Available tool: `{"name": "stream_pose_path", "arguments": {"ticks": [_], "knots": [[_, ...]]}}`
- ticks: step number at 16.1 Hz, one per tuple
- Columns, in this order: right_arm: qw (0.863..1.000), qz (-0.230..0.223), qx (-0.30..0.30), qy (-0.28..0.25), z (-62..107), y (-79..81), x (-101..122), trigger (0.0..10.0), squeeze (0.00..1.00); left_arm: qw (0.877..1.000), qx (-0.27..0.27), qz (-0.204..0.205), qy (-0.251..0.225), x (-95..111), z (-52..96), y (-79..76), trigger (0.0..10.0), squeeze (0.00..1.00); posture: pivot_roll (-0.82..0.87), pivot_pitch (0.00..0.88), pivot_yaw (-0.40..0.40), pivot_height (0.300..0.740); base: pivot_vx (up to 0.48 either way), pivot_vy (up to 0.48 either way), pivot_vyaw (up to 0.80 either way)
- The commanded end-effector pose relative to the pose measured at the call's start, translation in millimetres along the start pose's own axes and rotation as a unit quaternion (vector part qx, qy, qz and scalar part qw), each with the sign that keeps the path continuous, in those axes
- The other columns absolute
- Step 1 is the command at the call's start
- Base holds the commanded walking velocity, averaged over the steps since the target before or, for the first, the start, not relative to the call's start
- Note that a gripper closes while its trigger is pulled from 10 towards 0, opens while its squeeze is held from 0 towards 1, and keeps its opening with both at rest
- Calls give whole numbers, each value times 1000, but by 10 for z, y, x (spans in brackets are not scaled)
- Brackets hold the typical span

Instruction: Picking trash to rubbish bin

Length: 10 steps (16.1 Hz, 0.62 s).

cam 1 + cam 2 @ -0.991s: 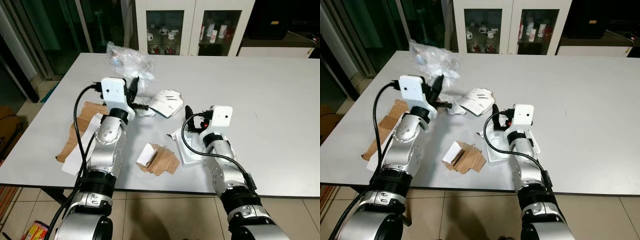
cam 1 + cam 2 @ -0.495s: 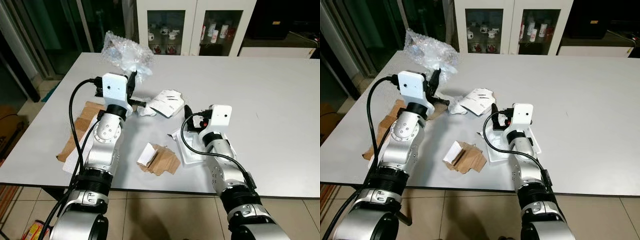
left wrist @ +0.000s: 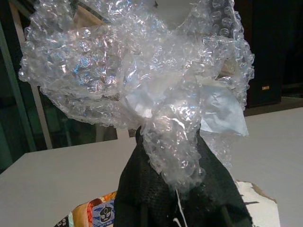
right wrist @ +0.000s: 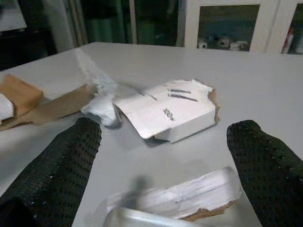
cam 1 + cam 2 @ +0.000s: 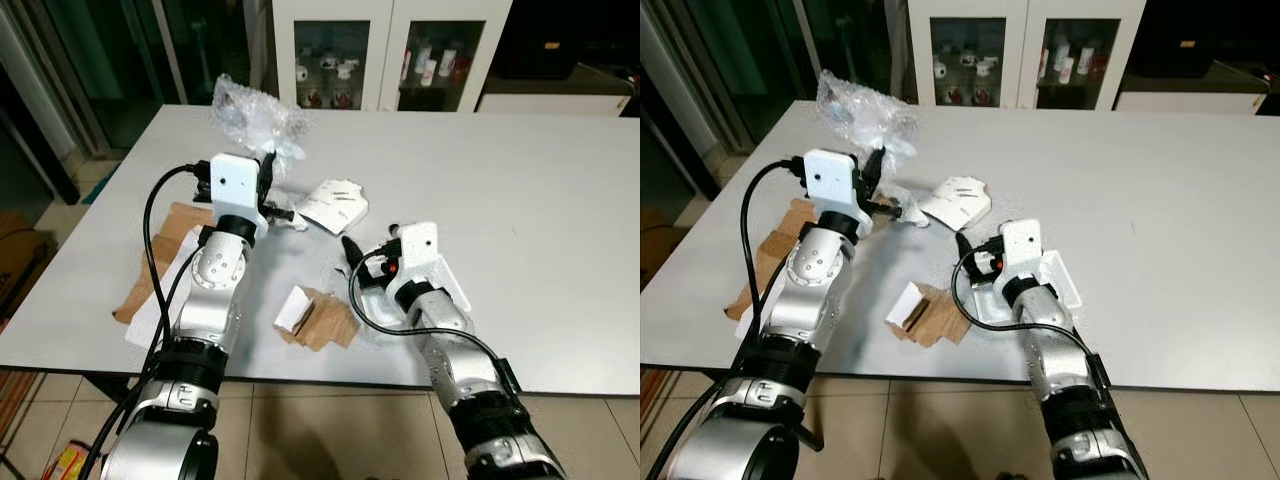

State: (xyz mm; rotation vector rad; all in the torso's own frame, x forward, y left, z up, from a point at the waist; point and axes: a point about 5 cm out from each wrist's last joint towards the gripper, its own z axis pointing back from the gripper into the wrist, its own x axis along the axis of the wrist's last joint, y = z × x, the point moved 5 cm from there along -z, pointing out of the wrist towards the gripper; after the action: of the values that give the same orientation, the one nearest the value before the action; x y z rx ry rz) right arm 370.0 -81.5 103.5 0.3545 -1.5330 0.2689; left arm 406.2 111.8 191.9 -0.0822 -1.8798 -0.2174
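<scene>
Left gripper (image 5: 268, 168) clamped; right gripper (image 4: 163, 163) spread

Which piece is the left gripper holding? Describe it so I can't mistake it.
On the grey table, look to the far left corner. Raised above it in the left gripper is a crumpled wad of clear bubble wrap, the only see-through piece; the trash nearby is brown cardboard and white packaging.

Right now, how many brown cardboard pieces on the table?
2. One flat cardboard piece lies at the table's left edge, partly behind the left arm. One crumpled cardboard piece sits near the front edge, between the arms. More may be hidden under the arms.
</scene>
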Motion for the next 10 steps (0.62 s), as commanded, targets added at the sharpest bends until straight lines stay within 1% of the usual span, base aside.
{"name": "stream_pose_path", "arguments": {"ticks": [1,3,5,7,8,10], "knots": [[1000,-2,11,-3,9,29,47,10000,1000,1000,-4,-5,-1,2,-9,-37,10000,0,13,0,14,740,0,0,0],[1000,13,21,9,37,33,66,10000,1000,1000,-4,-3,-1,-5,-3,-40,10000,0,16,0,10,740,0,0,0],[1000,15,18,12,46,29,92,10000,1000,1000,-3,-3,1,-14,4,-23,10000,0,17,0,7,740,0,0,0],[999,17,18,28,74,31,68,10000,1000,1000,-4,-2,7,-44,10,-26,10000,0,14,0,5,740,0,0,0],[999,20,19,35,97,27,42,10000,1000,1000,-19,0,15,-77,18,-67,10000,0,13,0,5,740,0,0,0],[999,21,18,43,135,3,19,10000,1000,999,-31,-4,19,-99,32,-81,10000,0,14,0,6,740,0,0,0]]}}
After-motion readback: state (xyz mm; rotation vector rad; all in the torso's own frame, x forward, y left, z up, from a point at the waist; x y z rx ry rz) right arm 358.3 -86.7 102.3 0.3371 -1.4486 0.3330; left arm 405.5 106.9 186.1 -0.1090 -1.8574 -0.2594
